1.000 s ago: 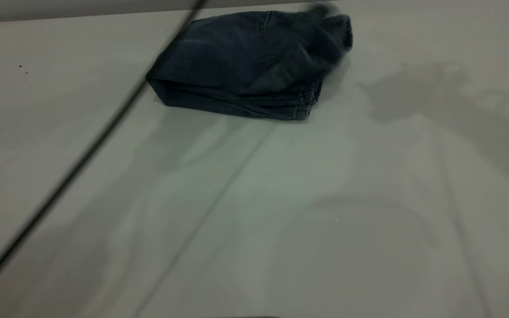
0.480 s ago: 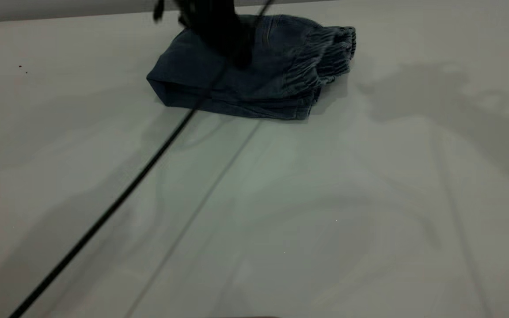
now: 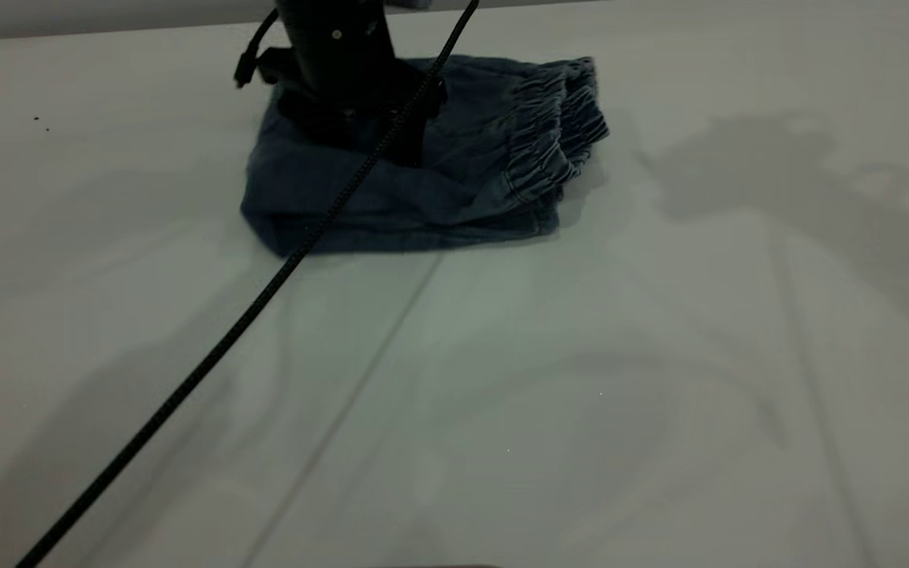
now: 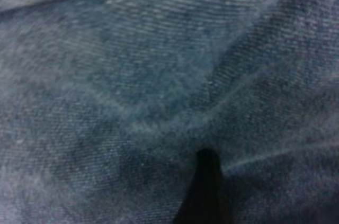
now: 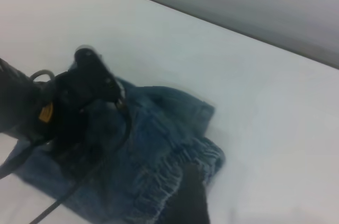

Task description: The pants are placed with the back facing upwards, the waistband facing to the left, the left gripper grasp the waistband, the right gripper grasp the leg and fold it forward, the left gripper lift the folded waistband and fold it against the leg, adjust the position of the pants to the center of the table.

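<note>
Plainly the folding is done and the last step is in hand: shifting the pants (image 3: 415,181) toward the middle of the desk (image 3: 660,355). They lie as a compact folded bundle close to the desk's far edge, well short of its centre, with the ruched waistband (image 3: 557,130) turned over on top at the bundle's right end.

The left pincer (image 3: 352,118) is planted on the upper layer of denim over the bundle's left half, its thin black cable (image 3: 265,292) trailing across the desk toward the near left corner. The left wrist view shows only cloth pressed close and one dark fingertip (image 4: 207,187) against it; whether the pincer is clenched on a fold or merely pressing down, I cannot tell.

The right pincer (image 5: 186,197) hangs above the desk off the waistband end, apart from the cloth, and only one dark finger shows at the view's edge, so its state cannot be told either.

The next move, as I judge it, calls for dragging the bundle toward the near edge with steady downward pressure, slowly enough that the layers do not slide apart and the waistband flap does not unroll.

Counted: one pair of pants, one waistband in sight, two pincers, more than one cable, one desk.
</note>
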You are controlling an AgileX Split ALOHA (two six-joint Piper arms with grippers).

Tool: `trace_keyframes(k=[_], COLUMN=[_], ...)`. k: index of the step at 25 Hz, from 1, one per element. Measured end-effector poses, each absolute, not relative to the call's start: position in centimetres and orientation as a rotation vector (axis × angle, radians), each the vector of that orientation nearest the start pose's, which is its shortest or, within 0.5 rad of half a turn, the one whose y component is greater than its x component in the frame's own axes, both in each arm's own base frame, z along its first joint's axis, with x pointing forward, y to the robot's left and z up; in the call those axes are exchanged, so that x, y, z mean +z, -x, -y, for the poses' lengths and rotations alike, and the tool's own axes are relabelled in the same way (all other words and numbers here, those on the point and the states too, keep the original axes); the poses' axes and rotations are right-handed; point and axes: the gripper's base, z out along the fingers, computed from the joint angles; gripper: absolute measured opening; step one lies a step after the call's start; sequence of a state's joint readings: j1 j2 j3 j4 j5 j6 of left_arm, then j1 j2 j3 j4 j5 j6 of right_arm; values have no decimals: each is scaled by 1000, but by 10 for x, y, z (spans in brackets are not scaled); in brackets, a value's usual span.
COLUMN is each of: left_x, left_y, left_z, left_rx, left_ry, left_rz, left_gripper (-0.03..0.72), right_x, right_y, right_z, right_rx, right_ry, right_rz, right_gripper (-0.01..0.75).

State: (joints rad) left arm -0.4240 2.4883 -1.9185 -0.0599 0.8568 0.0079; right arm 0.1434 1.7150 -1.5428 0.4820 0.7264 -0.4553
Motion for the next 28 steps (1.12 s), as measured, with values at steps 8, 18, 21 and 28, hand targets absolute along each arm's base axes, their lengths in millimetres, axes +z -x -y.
trace_keyframes(k=[8,18,21,28], left_x=[143,310,370,468], left_y=[-453,-439,-414,-303], left_z=[209,193,181,141], left_rx=[-134,-46,-84,-239], left_ry=[-653,-640,-587,-575], left_rz=[-2880,-2540,-2424,-2248], left_gripper=[552,552,552,552], right_x=[343,431,452,487], right_y=[-379,-280,-238,-148], right_z=[-84,-74,-68,-52], right_rx=[410,444,433,394], right_ry=[437,499,514,457], right_rz=[-2289,-2235,-2253,-2173], right_gripper=[581,581,581,581])
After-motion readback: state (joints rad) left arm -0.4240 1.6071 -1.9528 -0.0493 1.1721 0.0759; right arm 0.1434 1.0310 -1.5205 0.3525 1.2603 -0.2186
